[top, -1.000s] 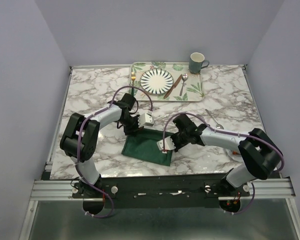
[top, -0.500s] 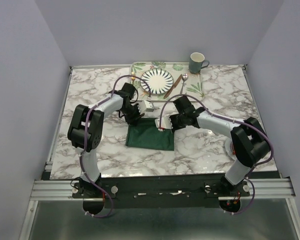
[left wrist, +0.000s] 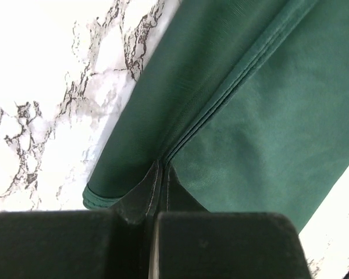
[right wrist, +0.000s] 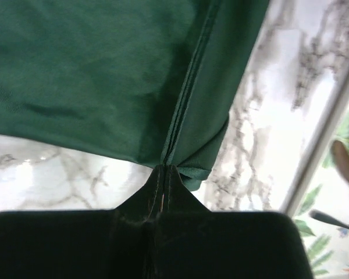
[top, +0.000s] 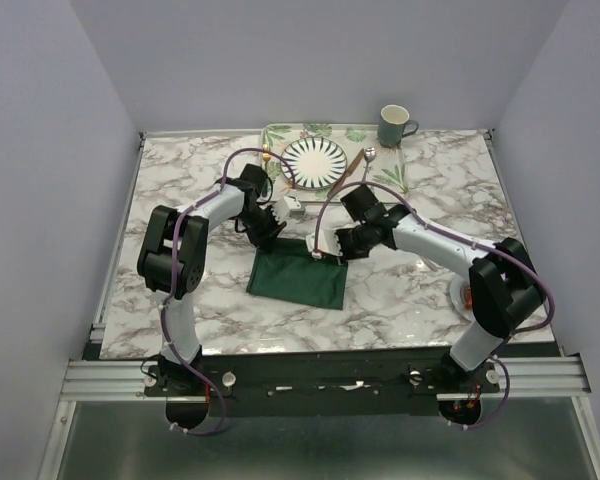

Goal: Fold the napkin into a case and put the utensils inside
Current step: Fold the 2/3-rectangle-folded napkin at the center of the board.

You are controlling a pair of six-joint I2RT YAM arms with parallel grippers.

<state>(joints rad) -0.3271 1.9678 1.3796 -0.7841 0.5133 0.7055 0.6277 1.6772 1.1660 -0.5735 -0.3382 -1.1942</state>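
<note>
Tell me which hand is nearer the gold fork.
Left. The left hand pinches the napkin corner nearest the fork; the right hand pinches the other far corner, farther right.

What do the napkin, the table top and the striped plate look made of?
Dark green napkin: woven cloth, faint sheen; stitched hem, soft folds. Glossy table top: marble or marble-look laminate; grey veins, reflections. The striped plate: probably glazed ceramic, too small to confirm.
</note>
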